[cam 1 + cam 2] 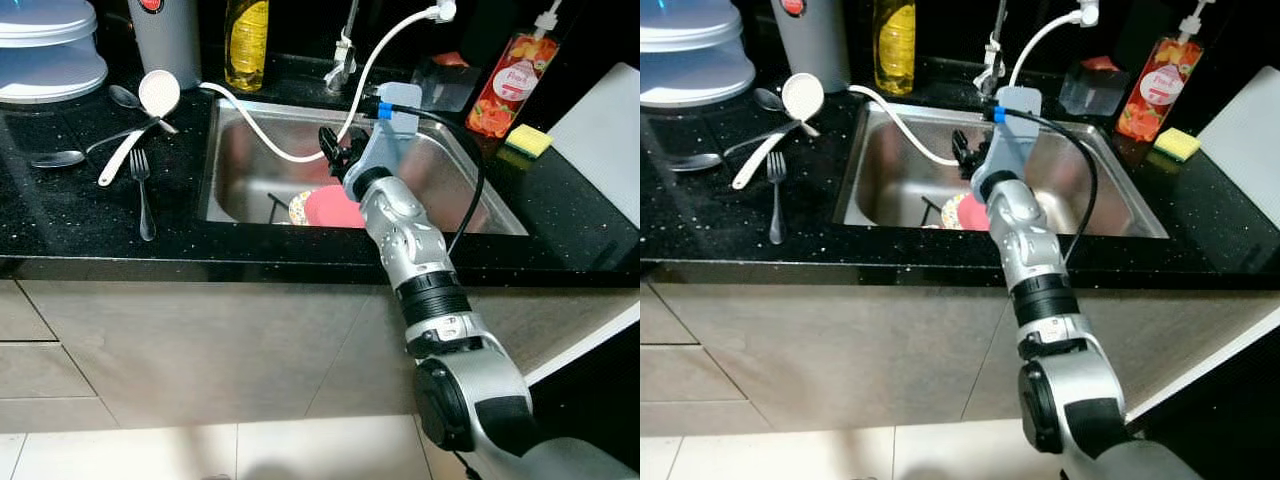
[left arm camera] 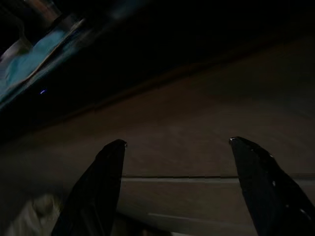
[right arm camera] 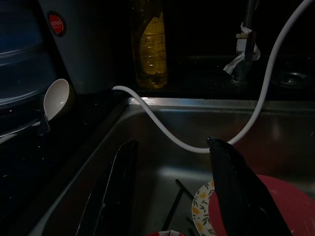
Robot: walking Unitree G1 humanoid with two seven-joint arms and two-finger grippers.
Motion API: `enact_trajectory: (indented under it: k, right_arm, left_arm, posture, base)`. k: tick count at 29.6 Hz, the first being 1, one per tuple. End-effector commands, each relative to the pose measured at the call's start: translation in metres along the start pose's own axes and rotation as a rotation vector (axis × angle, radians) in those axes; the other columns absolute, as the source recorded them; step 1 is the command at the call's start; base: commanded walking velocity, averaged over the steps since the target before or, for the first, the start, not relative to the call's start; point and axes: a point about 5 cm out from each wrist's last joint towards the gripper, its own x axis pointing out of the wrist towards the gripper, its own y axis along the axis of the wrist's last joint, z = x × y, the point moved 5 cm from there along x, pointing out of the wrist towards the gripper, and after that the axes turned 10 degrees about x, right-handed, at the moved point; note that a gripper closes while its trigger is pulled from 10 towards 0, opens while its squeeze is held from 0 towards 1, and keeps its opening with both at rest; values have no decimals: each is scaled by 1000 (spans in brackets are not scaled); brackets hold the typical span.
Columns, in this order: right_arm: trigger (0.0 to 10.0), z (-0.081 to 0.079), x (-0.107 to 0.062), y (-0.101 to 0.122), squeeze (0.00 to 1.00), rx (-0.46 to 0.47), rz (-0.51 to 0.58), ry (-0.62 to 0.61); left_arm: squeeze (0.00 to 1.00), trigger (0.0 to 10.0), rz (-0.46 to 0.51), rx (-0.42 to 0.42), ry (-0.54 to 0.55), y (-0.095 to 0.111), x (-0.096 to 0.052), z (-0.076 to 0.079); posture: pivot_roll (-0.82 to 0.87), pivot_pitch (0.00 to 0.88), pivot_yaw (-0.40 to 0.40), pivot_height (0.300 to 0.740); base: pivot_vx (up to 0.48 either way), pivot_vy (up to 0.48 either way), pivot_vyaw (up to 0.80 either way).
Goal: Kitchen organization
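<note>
In the steel sink [image 1: 240,150] lies a red bowl [image 1: 335,208], resting against a patterned plate [image 3: 201,205] with yellow flowers on its rim, both at the near side of the basin. The right gripper [image 1: 340,152] hangs over the sink just above them, its two black fingers [image 3: 115,194] spread wide with nothing between them and touching neither dish. A white hose [image 1: 260,125] sags from the far counter down into the basin and up toward the tap [image 1: 343,60]. Left of the sink, on the black speckled counter [image 1: 90,215], lie a fork [image 1: 142,190], a white ladle [image 1: 150,105] and two metal spoons [image 1: 58,158], with a stack of clear lidded containers [image 1: 45,50] and a grey canister [image 1: 165,35] at the far edge. A bottle of yellow oil [image 1: 246,42] stands behind the sink. To the right stand a red soap bottle [image 1: 512,85], a yellow sponge [image 1: 528,141] and a white board [image 1: 605,135]. Pale cabinet fronts [image 1: 200,350] run below the counter. The left gripper [image 2: 177,147] hangs in shade, fingers well apart and empty.
</note>
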Motion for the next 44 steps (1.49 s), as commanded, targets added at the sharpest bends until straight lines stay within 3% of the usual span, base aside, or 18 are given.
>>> enact_trajectory:
  k: [1, 4, 7, 15, 26, 28, 31, 32, 34, 36, 37, 38, 39, 41, 42, 43, 44]
  right_arm:
    - [10000, 3, 1, 2, 0, 1, 4, -9]
    - [10000, 4, 1, 2, 0, 1, 5, -15]
    - [10000, 4, 1, 0, 0, 2, 2, -14]
    - [10000, 6, 0, -1, 0, 7, 1, -22]
    - [10000, 6, 0, -2, 0, 9, 0, -25]
    - [10000, 8, -1, -1, 0, 8, 4, -27]
    - [10000, 13, -1, 2, 0, -1, 7, -37]
    - [10000, 13, -1, 2, 0, -1, 7, -37]
    - [10000, 11, -1, 4, 0, -5, 10, -32]
    - [10000, 11, -1, 4, 0, -5, 10, -32]
    - [10000, 10, 0, 5, 0, -5, 12, -29]
    - [10000, 10, 0, 5, 0, -5, 12, -29]
    - [10000, 8, 0, 12, 0, -5, 31, -21]
    - [10000, 8, 0, 12, 0, -5, 31, -21]
    - [10000, 8, -1, 16, 0, -7, 40, -19]
    - [10000, 8, -1, 16, 0, -7, 40, -19]
    - [10000, 8, -1, 20, 0, -16, 49, -18]
  left_arm:
    - [0, 10000, -8, -50, 11, -1, -3, 3]
    - [0, 10000, 2, -61, 11, 3, -5, 5]
    - [0, 10000, -10, 15, -39, -2, -7, 15]
    - [0, 10000, -12, 101, -134, -5, -10, 25]
    - [0, 10000, -26, -10, -61, -5, -9, 14]
    - [0, 10000, 0, -43, -36, 4, -9, 10]
    - [0, 10000, 145, -134, 18, 55, -7, 6]
    - [0, 10000, 145, -134, 18, 55, -7, 6]
    - [0, 10000, 250, -153, 102, 95, -4, 1]
    - [0, 10000, 250, -153, 102, 95, -4, 1]
    - [0, 10000, 282, -153, 151, 108, -3, -4]
    - [0, 10000, 282, -153, 151, 108, -3, -4]
    - [0, 10000, 356, -263, 237, 146, -4, -10]
    - [0, 10000, 356, -263, 237, 146, -4, -10]
    - [0, 10000, 377, -336, 243, 162, -5, -9]
    - [0, 10000, 377, -336, 243, 162, -5, -9]
    - [0, 10000, 403, -418, 201, 185, -5, 3]
  posture:
    - [315, 0, -120, 740]
    - [319, 0, -120, 740]
    - [319, 0, -115, 740]
    - [322, 0, -111, 740]
    - [315, 0, -102, 740]
    - [314, 0, -103, 740]
    - [321, 0, -110, 740]
    - [321, 0, -110, 740]
    - [313, 0, -108, 740]
    - [313, 0, -108, 740]
    - [313, 0, -108, 740]
    - [313, 0, -108, 740]
    - [298, 0, -115, 740]
    - [298, 0, -115, 740]
    - [295, 0, -114, 740]
    - [295, 0, -114, 740]
    - [278, 0, -107, 740]
  base:
    - [0, 0, 0]
    - [0, 0, 0]
    - [0, 0, 0]
    - [0, 0, 0]
    - [0, 0, 0]
    - [0, 0, 0]
    - [0, 0, 0]
    - [0, 0, 0]
    - [0, 0, 0]
    - [0, 0, 0]
    - [0, 0, 0]
    - [0, 0, 0]
    - [0, 0, 0]
    - [0, 0, 0]
    - [0, 0, 0]
    - [0, 0, 0]
    - [0, 0, 0]
